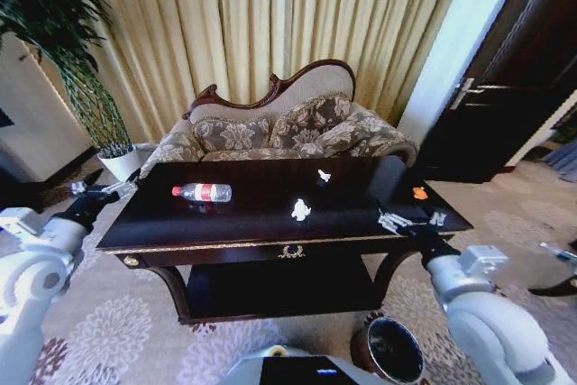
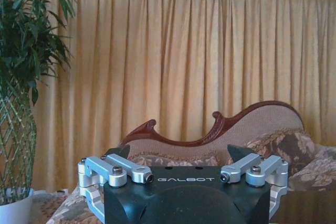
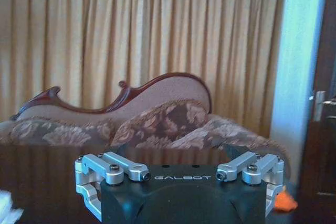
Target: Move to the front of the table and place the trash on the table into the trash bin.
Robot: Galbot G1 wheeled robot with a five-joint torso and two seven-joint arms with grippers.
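Note:
The dark glossy table (image 1: 243,233) with gold trim stands right in front of me. On its top lie a clear bottle with a red label (image 1: 202,192) on its side at the left and two white paper scraps (image 1: 301,210) (image 1: 324,175) near the middle. A small orange scrap (image 1: 420,193) rests at the right. The round reddish-brown trash bin (image 1: 390,349) sits on the carpet below the table's front right. My left gripper (image 1: 99,190) (image 2: 178,153) hovers open off the table's left end. My right gripper (image 1: 415,219) (image 3: 176,153) is open over the front right corner, holding nothing.
A carved sofa (image 1: 279,128) stands close behind the table against yellow curtains. A tall plant in a white pot (image 1: 119,161) is at the back left. A dark door (image 1: 514,87) is at the right. Patterned carpet surrounds the table.

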